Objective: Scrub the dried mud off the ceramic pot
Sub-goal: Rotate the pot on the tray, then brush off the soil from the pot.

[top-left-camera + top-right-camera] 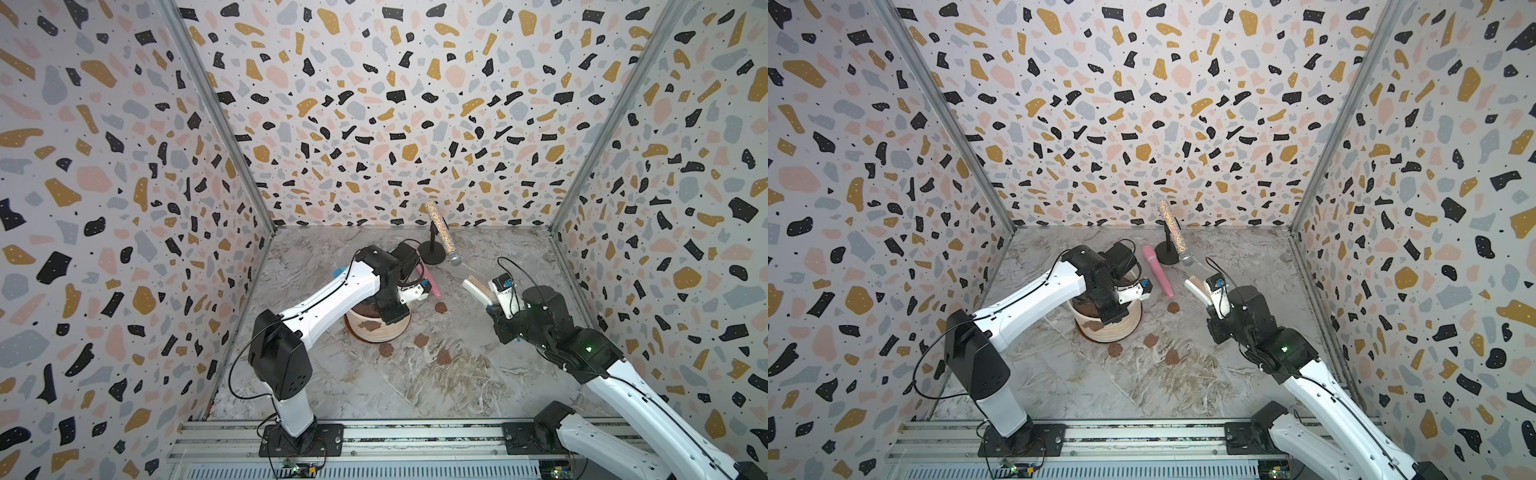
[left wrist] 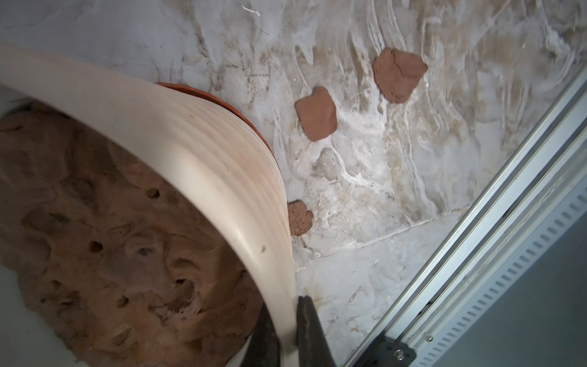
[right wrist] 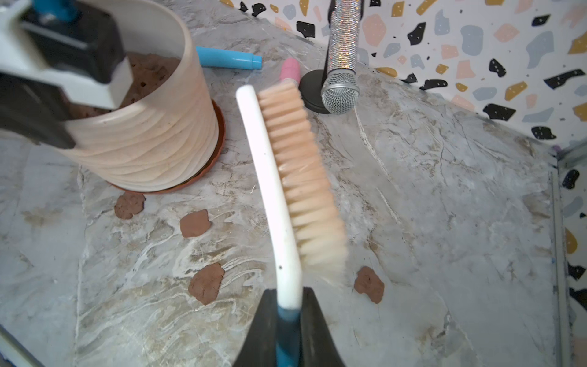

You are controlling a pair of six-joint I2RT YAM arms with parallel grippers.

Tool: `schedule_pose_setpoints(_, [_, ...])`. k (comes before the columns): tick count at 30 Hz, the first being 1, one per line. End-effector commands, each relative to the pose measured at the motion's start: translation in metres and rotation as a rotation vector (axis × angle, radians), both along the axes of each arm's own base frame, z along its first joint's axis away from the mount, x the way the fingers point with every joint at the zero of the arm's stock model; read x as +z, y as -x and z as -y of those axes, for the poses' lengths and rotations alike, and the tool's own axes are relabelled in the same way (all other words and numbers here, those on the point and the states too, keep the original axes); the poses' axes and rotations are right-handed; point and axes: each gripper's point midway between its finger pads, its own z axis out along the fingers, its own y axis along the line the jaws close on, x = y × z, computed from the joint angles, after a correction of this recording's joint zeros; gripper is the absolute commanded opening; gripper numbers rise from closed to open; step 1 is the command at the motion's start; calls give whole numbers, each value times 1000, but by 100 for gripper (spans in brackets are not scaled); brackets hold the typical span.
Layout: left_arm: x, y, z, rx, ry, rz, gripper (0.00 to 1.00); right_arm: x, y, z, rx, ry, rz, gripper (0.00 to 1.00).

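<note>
Ceramic pot point(image 1: 392, 328): cream, ribbed, thick rim, full of soil point(image 2: 111, 238), on brown saucer point(image 3: 219, 127), left of table point(image 1: 415, 390) centre. Dried mud point(image 1: 371, 326) patch on wall, four on table. Left gripper point(image 2: 286, 321) clamped on rim; right gripper point(image 3: 287, 305) clamped on brush point(image 3: 276, 178) handle.

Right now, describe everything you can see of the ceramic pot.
The ceramic pot is a wide cream cylinder with faint horizontal ribbing and a thick smooth rim. It stands on a terracotta saucer on the marbled table, filled with lumpy brown soil. A patch of dried mud clings to its wall in a top view. The left arm's jaws are shut on its rim, one inside, one outside.
</note>
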Motion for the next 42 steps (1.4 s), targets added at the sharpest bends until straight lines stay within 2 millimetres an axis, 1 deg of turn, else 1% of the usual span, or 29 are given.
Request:
schedule_pose_setpoints(1, [18,-21,27,197,138,28,0,4,33,-32,353,0,68,0])
schedule_pose_setpoints(2, [19,-19,33,200,163,-1,1,-1,46,-39,449,-1,59,0])
schedule_pose_setpoints(4, [23,-13,45,196,213,-61,14,-13,67,-48,592,-4,13,0])
schedule_pose_setpoints(5, [25,-9,49,190,234,-90,18,-18,75,-51,642,-5,-15,0])
schedule_pose_setpoints(6, [29,-5,53,183,255,-114,22,-23,80,-54,670,-12,-52,0])
schedule_pose_setpoints(8, [36,0,56,168,286,-132,29,-30,83,-61,708,-18,-105,0])
schedule_pose_setpoints(10, [46,4,52,152,305,-121,31,-37,84,-74,744,-18,-126,0])
schedule_pose_setpoints(11, [52,3,48,153,312,-103,35,-39,87,-84,783,-20,-119,0])
schedule_pose_setpoints(13, [63,-1,33,170,322,-58,39,-43,94,-107,863,-37,-115,0])
schedule_pose_setpoints(15, [74,-8,10,222,335,-7,49,-45,92,-134,878,-87,-125,0])
schedule_pose_setpoints(16, [79,-14,-3,260,343,20,56,-42,88,-148,869,-125,-123,0])
schedule_pose_setpoints(17, [83,-19,-18,302,352,43,63,-41,83,-160,855,-156,-124,0])
schedule_pose_setpoints(18, [86,-24,-33,346,361,64,67,-36,76,-171,835,-188,-111,0])
schedule_pose_setpoints(19, [89,-30,-55,416,357,98,75,-31,70,-185,823,-222,-90,0])
schedule_pose_setpoints(21, [91,-36,-88,504,342,149,91,-22,64,-203,841,-261,-60,0])
schedule_pose_setpoints(22, [90,-38,-104,549,332,170,99,-21,60,-210,840,-271,-63,0])
schedule_pose_setpoints(24, [92,-39,-130,614,328,211,100,-25,50,-219,809,-264,-94,0])
schedule_pose_setpoints(26, [90,-38,-150,668,308,239,100,-34,41,-224,767,-230,-151,0])
schedule_pose_setpoints(28, [85,-37,-165,716,304,245,100,-43,34,-227,719,-209,-211,0])
schedule_pose_setpoints(30, [82,-35,-174,754,316,238,100,-43,30,-231,695,-226,-232,0])
schedule_pose_setpoints(32, [81,-35,-181,780,322,239,100,-41,26,-235,661,-258,-250,0])
schedule_pose_setpoints(35, [81,-35,-187,797,322,246,100,-49,17,-234,587,-262,-292,0])
schedule_pose_setpoints(39, [80,-35,-186,797,326,243,100,-73,14,-217,521,-202,-336,0])
schedule_pose_setpoints(42, [78,-35,-188,800,317,244,100,-79,9,-200,461,-234,-343,0])
